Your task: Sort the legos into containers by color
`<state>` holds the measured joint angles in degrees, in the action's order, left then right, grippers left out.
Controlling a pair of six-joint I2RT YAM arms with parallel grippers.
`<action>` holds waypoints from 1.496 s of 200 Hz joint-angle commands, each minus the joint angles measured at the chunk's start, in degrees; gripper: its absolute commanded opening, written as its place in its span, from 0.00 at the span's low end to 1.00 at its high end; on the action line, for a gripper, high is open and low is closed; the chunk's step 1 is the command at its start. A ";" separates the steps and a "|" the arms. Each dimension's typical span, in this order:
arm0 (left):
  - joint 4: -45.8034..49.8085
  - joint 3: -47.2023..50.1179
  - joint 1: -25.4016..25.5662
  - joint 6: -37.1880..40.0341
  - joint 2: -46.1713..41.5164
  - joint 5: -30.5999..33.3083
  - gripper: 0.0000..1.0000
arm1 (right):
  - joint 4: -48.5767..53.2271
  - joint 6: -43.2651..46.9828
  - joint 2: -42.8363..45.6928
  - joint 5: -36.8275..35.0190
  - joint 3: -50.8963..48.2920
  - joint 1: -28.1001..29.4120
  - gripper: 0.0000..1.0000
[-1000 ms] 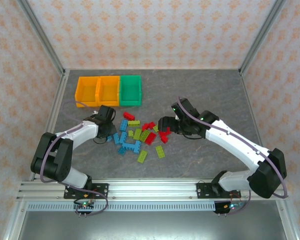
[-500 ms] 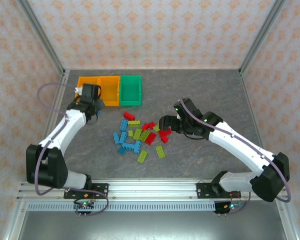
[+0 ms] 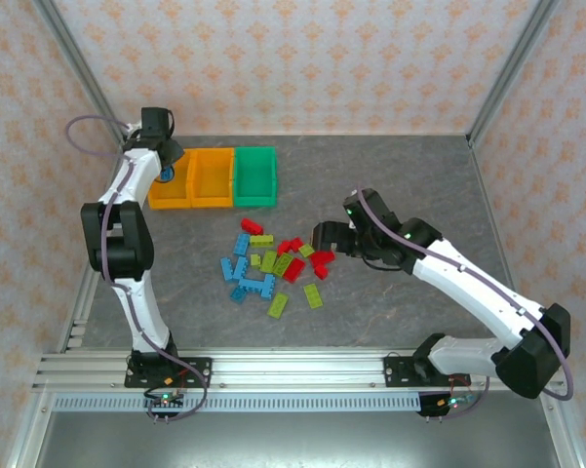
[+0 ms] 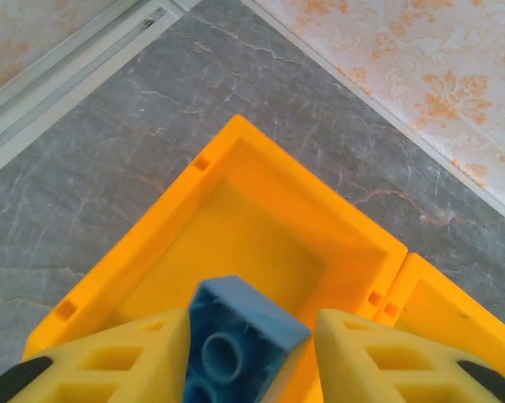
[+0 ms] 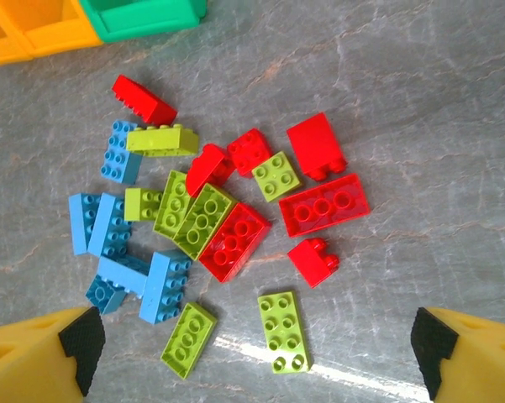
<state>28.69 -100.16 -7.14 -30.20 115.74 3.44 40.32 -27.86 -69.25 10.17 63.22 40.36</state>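
Over the left orange bin [image 4: 143, 225], our left gripper [image 4: 248, 361] is opening, letting go of a blue brick [image 4: 235, 323]. That bin's visible floor is bare; the middle orange bin [image 3: 213, 176] and green bin [image 3: 254, 175] look empty. Our right gripper [image 5: 252, 346] hangs spread above the loose legos [image 3: 278, 263].

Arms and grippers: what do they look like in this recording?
White segments with black joints on both the left arm and right arm. A purple-grey cable loops along each. The fingers are yellow, blocky with cut-outs, tipped with black pads.
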 commanded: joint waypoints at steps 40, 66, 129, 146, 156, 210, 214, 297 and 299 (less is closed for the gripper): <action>-0.60 17.53 3.75 -3.11 -26.06 -5.69 0.51 | -2.36 2.56 -4.40 -5.80 1.83 0.34 0.98; 1.66 29.99 13.74 0.00 -42.89 -5.20 0.50 | -4.04 8.27 -13.96 0.07 7.26 0.33 0.95; 24.77 39.31 28.94 12.89 -68.67 -6.07 0.51 | -6.30 16.58 -43.12 6.82 32.32 3.12 0.89; 26.52 40.94 28.96 16.27 -71.98 -7.09 0.55 | -6.04 18.16 -51.16 6.00 40.55 3.99 0.88; 25.75 42.70 28.93 17.02 -73.51 -7.15 0.58 | -5.17 18.54 -55.52 4.63 45.39 4.33 0.86; 22.91 46.25 28.85 17.79 -74.13 -7.09 0.81 | 1.80 19.06 -70.20 5.29 62.45 4.47 0.64; 22.69 46.40 28.82 17.65 -74.10 -7.06 0.82 | 1.64 18.92 -70.42 5.65 62.32 4.42 0.64; 22.86 47.14 28.86 16.75 -73.51 -6.13 0.93 | 1.24 17.05 -73.46 9.81 61.63 4.51 0.51; 22.89 47.11 28.85 16.75 -73.52 -6.05 0.94 | 1.25 17.05 -73.54 9.85 61.62 4.54 0.51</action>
<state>50.39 -53.41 21.71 -13.54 42.59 -4.03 39.68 -10.26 -140.73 19.16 123.15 44.84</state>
